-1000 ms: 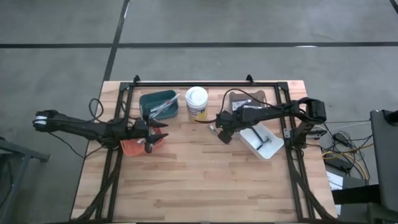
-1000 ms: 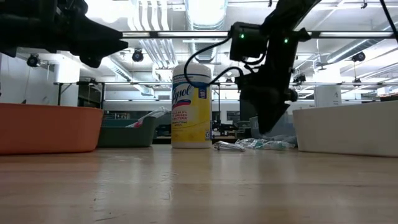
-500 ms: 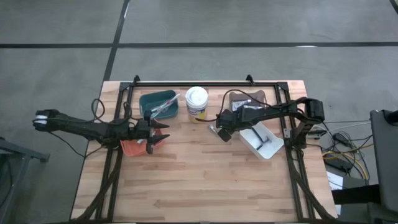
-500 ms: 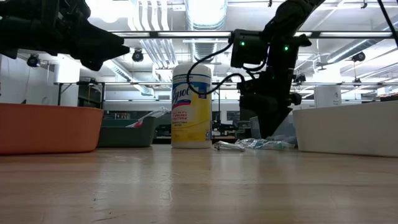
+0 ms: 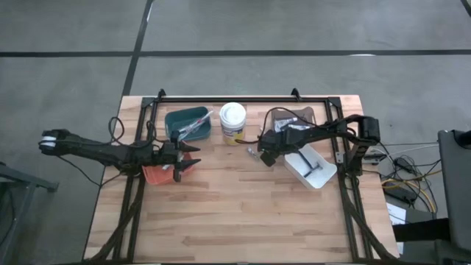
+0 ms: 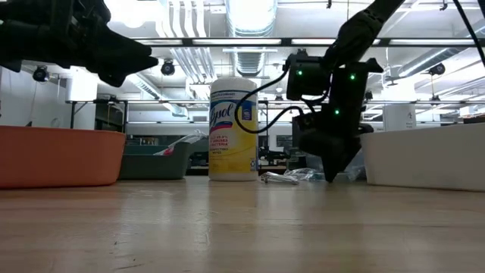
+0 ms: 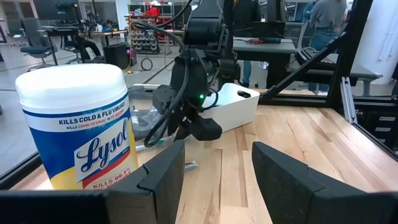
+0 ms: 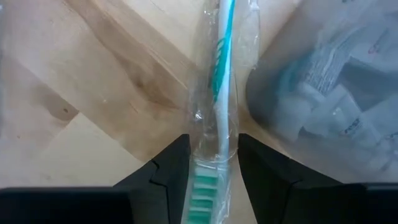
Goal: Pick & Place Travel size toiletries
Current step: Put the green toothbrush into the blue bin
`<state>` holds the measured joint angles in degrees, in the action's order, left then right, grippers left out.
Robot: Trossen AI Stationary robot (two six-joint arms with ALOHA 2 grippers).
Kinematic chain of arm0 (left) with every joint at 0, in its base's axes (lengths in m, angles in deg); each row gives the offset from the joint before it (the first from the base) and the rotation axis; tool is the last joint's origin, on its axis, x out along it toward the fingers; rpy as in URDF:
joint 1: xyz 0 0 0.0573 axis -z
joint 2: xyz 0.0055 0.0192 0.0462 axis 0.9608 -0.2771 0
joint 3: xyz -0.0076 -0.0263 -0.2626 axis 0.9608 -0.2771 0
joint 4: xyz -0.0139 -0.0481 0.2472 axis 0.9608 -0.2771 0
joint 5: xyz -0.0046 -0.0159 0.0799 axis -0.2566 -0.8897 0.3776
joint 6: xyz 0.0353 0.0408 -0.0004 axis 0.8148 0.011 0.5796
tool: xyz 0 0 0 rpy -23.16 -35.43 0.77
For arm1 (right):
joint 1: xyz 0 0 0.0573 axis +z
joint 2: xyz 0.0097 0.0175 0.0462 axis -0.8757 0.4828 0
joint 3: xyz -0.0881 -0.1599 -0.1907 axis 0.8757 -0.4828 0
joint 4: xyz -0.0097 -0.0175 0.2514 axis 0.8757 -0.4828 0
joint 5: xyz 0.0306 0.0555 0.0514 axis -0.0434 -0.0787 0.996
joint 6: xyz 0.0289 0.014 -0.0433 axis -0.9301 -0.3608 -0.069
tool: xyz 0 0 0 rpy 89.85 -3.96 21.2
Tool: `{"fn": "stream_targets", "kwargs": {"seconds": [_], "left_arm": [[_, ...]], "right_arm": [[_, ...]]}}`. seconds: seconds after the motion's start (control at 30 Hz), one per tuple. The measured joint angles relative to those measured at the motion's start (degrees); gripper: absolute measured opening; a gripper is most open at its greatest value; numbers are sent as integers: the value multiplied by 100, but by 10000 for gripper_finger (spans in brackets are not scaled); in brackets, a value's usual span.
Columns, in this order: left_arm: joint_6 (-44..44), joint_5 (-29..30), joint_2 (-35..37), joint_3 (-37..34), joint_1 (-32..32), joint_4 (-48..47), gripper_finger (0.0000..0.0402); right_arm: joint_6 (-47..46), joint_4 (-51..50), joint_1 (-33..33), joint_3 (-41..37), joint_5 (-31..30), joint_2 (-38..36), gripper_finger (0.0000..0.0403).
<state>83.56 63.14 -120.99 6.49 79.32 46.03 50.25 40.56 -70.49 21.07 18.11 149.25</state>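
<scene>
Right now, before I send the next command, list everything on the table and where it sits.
wipes tub: one, white with yellow label, back centre of the table.
teal bin: one, left of the tub, items inside.
orange bin: one, under the left end effector.
white tray: one, right side, a dark item inside.
wrapped toothbrush: one, teal, between the right end effector's fingers.
clear bag of toiletries: one, beside the toothbrush.
left end effector: open, over the orange bin.
right end effector: low, straddling the toothbrush.
</scene>
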Motion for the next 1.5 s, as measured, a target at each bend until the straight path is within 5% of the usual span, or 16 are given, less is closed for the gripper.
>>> {"fn": "stream_targets", "kwargs": {"seconds": [0.37,1.07,1.5], "left_arm": [[6,16,-2,0,-2,-8,193],[8,11,-2,0,-2,-4,193],[89,16,-274,2,-2,332,193]], "right_arm": [[550,-57,-8,200,937,-74,52],[1163,-1073,47,1127,1195,-510,27],[2406,-1316,523,2079,1783,-522,27]]}}
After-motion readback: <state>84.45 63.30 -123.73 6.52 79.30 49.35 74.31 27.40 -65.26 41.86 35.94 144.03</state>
